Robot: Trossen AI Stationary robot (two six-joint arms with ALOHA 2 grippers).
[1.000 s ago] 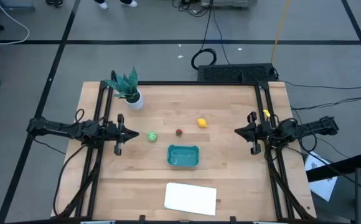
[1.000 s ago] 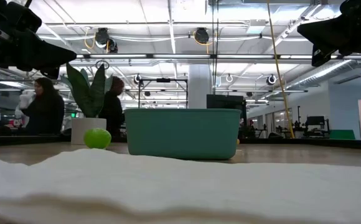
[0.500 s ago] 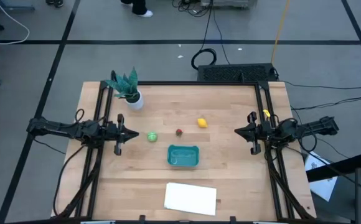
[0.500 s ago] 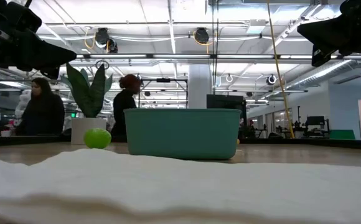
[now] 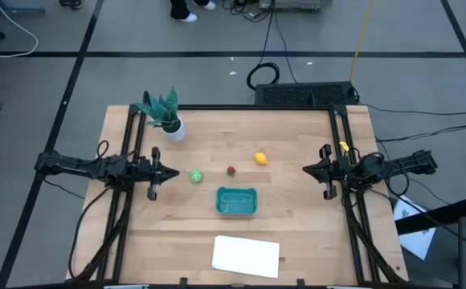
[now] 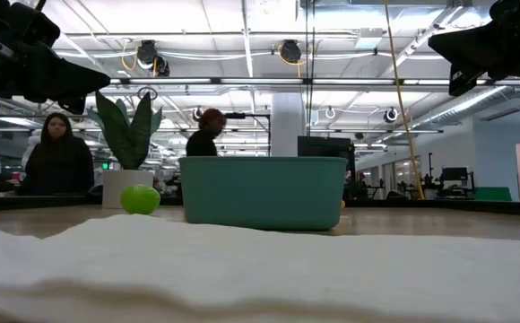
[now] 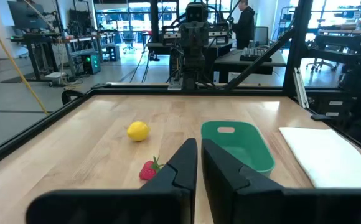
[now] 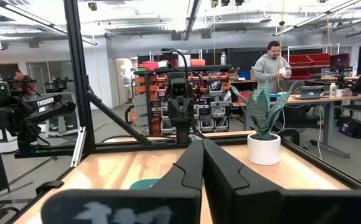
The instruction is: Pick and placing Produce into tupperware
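Note:
Three produce pieces lie on the wooden table: a round light-green one (image 5: 196,176) (image 6: 140,199), a small red one (image 5: 231,170) (image 7: 149,169) and a yellow lemon-like one (image 5: 260,158) (image 7: 138,130). The teal tupperware (image 5: 237,201) (image 6: 262,192) (image 7: 236,144) sits on its base, nearer the near edge than the produce. My left gripper (image 5: 173,172) (image 7: 199,146) hovers shut at the table's left, just left of the green piece. My right gripper (image 5: 305,168) (image 8: 202,146) hovers shut at the table's right. Its fingers hide most of the tupperware (image 8: 144,184).
A potted plant (image 5: 167,116) (image 8: 264,124) with teal leaves stands near the far left corner. A flat white sheet (image 5: 246,255) (image 6: 242,269) (image 7: 320,152) lies by the near edge. Black frame rails run along the table's left, right and far sides. People show in the room beyond.
Both arms and everything on the table have stayed where they were. Only a person in the room behind the table has walked toward the right.

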